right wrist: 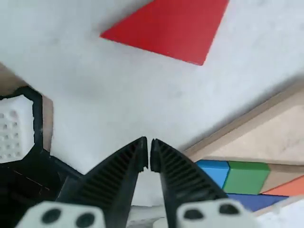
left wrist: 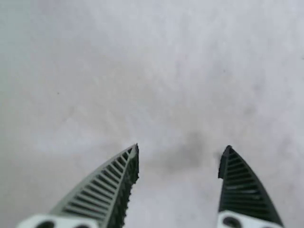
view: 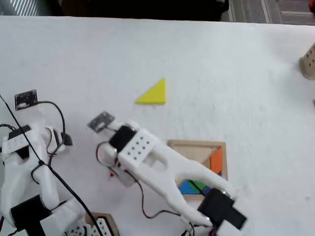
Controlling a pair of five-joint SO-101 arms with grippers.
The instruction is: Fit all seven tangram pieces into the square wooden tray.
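Left claw (left wrist: 182, 148) spread wide over the tabletop (left wrist: 142, 71), gripping nothing. Right claw (right wrist: 148, 141) closed to a sliver, empty, just beside the tray (right wrist: 237, 130) rim, red triangle (right wrist: 171, 26) nearby.

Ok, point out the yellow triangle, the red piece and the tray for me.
yellow triangle (view: 155, 95), high view, middle of its top face.
red piece (right wrist: 175, 27), right wrist view, middle of its top face.
tray (view: 197, 143), high view, on its far rim.
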